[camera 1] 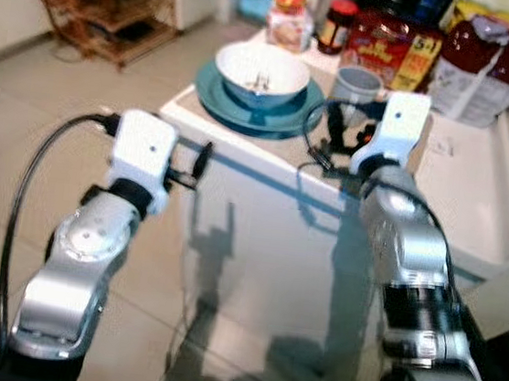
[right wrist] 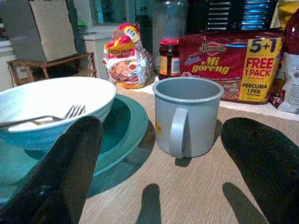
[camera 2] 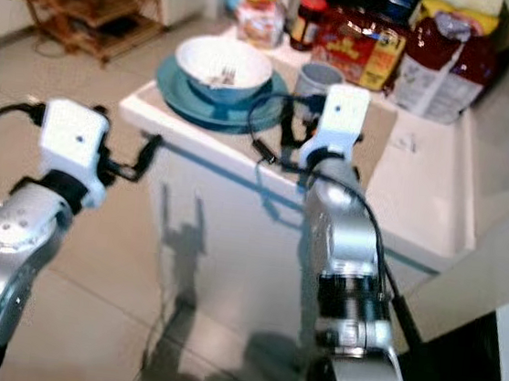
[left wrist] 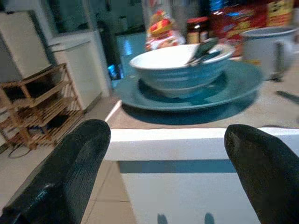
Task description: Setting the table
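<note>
A white ceramic bowl (camera 1: 261,72) with a metal fork (right wrist: 51,116) resting inside is sitting on a round teal plate (camera 1: 236,108) near the table's (camera 1: 473,206) front left corner, laid as a place setting; a grey enamel mug (right wrist: 187,116) is standing just beside, handle facing the right gripper (right wrist: 161,163), whose fingers are gaping, released, seemingly lining up on it; the left gripper (left wrist: 166,168) is hovering spread off the front edge, holding nothing; behind, a red noodle pack (right wrist: 231,60) is reading "Mi goreng, 5+1 FREE 1 PACK".

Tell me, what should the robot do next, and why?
Probably ease the right hand forward around the mug. Its fingers are open and the mug stands straight ahead on the mat, handle facing the hand, beside the bowl on the plate. The left hand hangs off the table.
</note>
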Controlling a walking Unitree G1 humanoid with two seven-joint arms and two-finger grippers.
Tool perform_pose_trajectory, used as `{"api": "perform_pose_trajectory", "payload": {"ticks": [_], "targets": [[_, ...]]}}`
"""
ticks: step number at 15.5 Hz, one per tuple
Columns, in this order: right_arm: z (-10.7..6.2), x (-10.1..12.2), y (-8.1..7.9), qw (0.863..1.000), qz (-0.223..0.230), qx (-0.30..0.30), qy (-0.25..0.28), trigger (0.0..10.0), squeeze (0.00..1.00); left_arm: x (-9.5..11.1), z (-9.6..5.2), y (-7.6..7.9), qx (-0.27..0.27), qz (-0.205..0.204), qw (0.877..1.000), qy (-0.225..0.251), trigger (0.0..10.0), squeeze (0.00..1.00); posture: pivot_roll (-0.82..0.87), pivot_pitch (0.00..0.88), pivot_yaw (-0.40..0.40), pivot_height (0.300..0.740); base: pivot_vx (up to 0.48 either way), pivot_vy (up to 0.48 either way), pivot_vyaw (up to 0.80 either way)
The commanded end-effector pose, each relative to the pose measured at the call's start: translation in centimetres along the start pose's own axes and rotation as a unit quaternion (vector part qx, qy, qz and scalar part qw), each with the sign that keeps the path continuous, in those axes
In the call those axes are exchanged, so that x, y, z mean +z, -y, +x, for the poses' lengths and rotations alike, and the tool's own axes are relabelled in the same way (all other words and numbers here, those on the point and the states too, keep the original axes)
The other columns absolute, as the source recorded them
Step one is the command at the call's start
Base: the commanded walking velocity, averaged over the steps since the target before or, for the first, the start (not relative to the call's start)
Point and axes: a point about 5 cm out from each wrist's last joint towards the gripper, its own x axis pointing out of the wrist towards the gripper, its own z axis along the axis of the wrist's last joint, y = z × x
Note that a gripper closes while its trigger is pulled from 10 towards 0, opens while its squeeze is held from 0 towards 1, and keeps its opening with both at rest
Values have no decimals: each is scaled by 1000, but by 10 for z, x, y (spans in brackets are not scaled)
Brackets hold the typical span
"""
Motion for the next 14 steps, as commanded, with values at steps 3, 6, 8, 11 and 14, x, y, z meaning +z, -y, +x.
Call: {"api": "perform_pose_trajectory", "payload": {"ticks": [3, 6, 8, 11, 14], "targets": [[21, -3, 4, 1000, -14, -19, -21, 10000, 0, 4, -1, 10, -35, 5, 999, 2, 10000, 0, 60, 101, -70, 740, 0, 0, 0], [38, -6, 1, 997, -44, -40, -47, 10000, 0, 5, -5, 9, -44, 6, 999, -4, 10000, 0, 81, 107, -84, 740, 0, 0, 0], [41, -4, 6, 996, -47, -58, -46, 10000, 0, 5, -7, 12, -56, 12, 998, -7, 10000, 0, 103, 112, -92, 740, 0, 0, 0], [47, -2, 11, 995, -31, -77, -50, 10000, 0, 7, -12, 14, -73, 14, 997, -12, 10000, 0, 118, 120, -92, 740, 0, 0, 0], [48, -1, 12, 996, -4, -78, -48, 10000, 0, 16, -17, 26, -126, -36, 991, 11, 10000, 0, 128, 125, -96, 740, 0, 0, 0]]}}
